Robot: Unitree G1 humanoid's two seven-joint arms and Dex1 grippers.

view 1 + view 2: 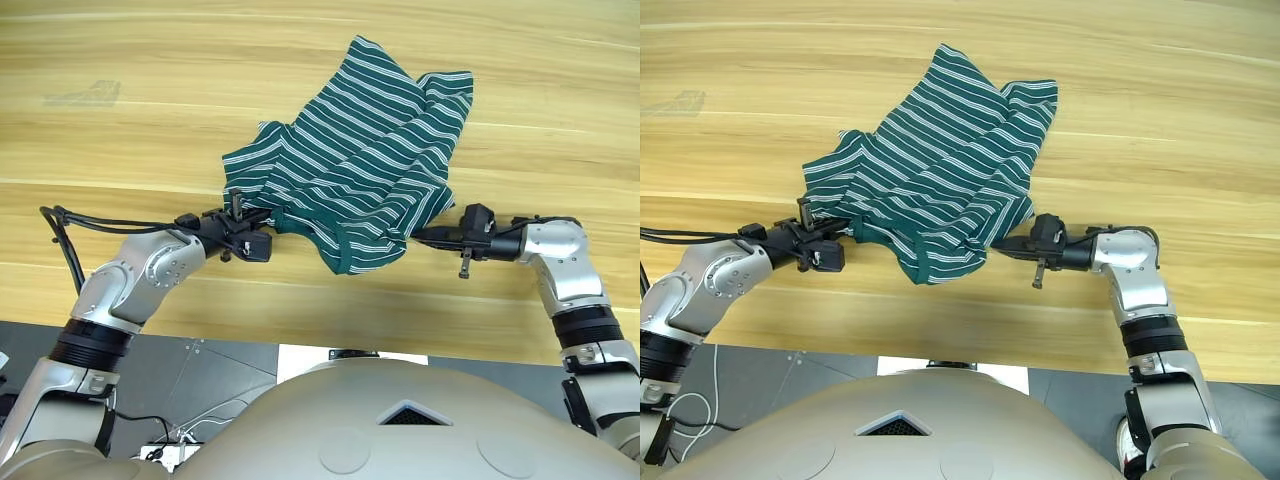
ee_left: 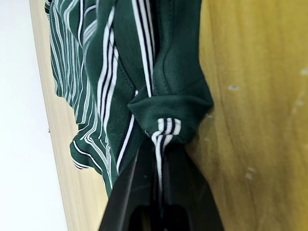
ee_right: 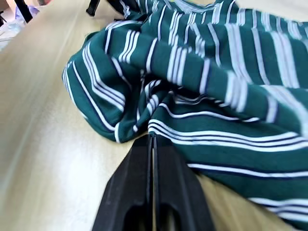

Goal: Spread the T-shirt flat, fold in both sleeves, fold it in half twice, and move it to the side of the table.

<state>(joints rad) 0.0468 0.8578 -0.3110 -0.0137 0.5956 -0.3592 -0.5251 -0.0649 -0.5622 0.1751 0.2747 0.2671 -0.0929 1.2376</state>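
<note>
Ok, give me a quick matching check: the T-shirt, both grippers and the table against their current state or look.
Things:
1 T-shirt
2 left gripper
3 right gripper
4 table

States:
A pale wood grain
B fingers shut on the shirt's edge at the robot's right
C bunched up, green with white stripes
D fingers pinching a hem at the robot's left

Pairs: 1-C; 2-D; 3-B; 4-A

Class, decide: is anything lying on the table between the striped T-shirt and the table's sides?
Nothing visible: bare table surrounds the T-shirt, whose near edge the left gripper and right gripper pinch.
</note>
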